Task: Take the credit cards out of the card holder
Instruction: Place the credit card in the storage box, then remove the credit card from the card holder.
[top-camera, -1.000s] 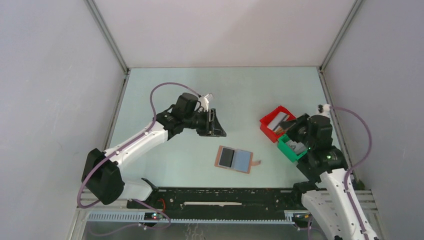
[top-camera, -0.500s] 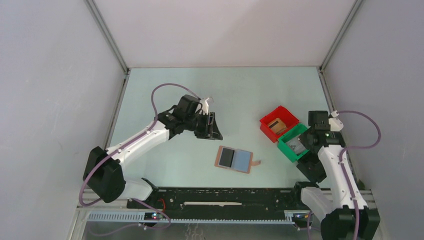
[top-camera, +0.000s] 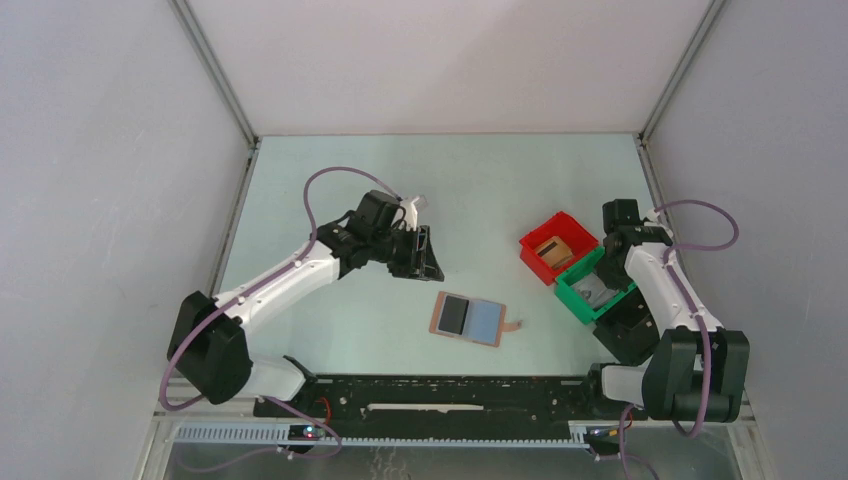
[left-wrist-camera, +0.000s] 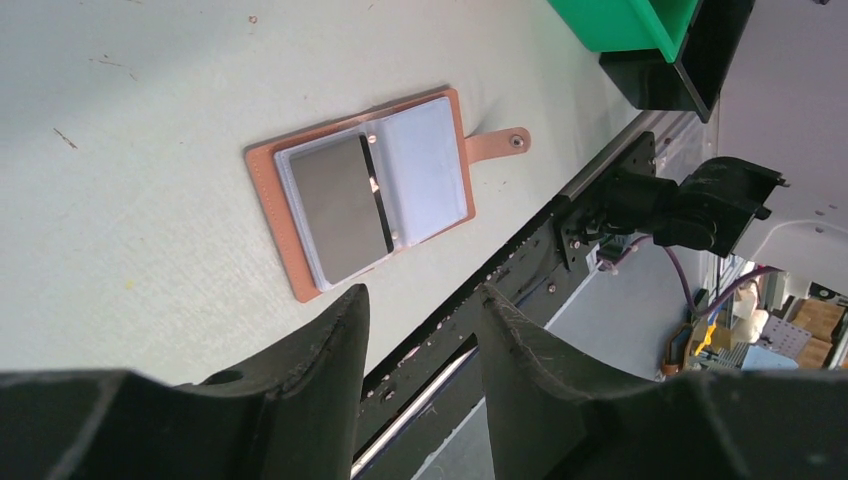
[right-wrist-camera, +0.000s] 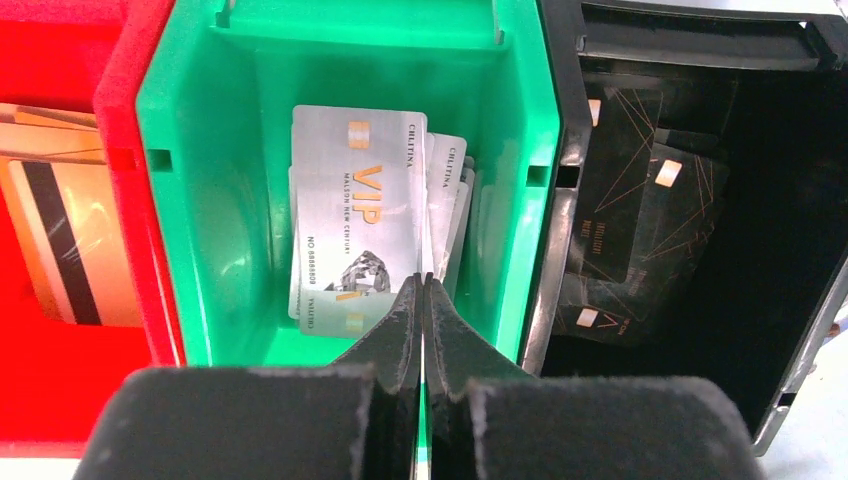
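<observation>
Flat tan-brown bifold card holder (left-wrist-camera: 370, 190) is lying open on the pale bench (top-camera: 330, 200), with a grey striped card (left-wrist-camera: 335, 205) sitting in the panel away from its tab. Just beyond the holder, the left gripper (left-wrist-camera: 422, 300) is hovering, jaws spread, holding nothing. Best approach, I judge, is pinching the card's exposed edge and sliding it out flat. Right of the holder, the right gripper (right-wrist-camera: 422, 285) is hanging over the green plastic bin (right-wrist-camera: 185, 150) of silver cards (right-wrist-camera: 355, 210), jaws pressed together.
</observation>
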